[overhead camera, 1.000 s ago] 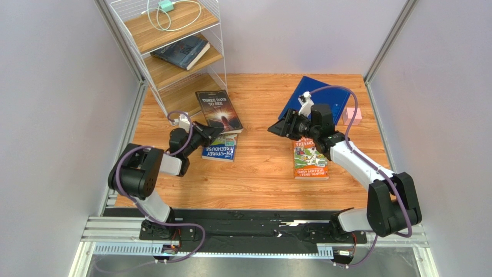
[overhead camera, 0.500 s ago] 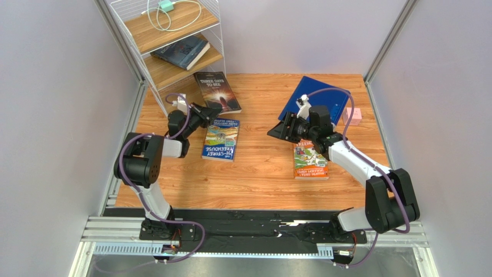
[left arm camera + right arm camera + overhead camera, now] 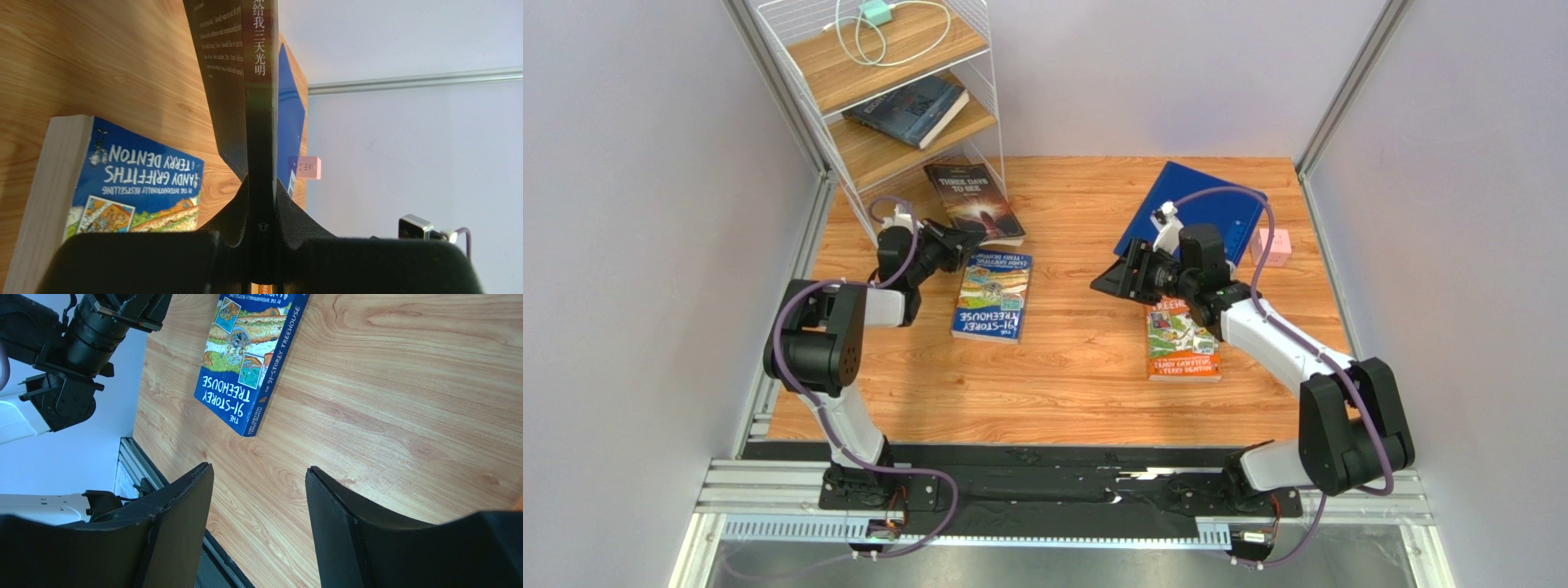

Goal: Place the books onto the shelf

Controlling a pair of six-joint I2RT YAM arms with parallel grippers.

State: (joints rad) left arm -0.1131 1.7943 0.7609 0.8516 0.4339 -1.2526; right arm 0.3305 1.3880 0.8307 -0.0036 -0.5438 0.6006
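One dark book lies on the shelf, the left gripper clamps "Three Days to See" (the right gripper has its jaws apart, empty), and the blue Treehouse book and orange Treehouse book are not yet shelved.

A large plain blue folder lies flat on the light wood-grain tabletop, towards its far right part, turned at a slant to the edges. Just to the folder's right, close by its edge, sits a small pale pink block; the left wrist view shows the block with faint lettering too small to read. Well apart from the folder, up in the far-left corner, a looped white cable lies with a small mint-green plug. Plain grey wall panels stand behind the folder and to both sides.
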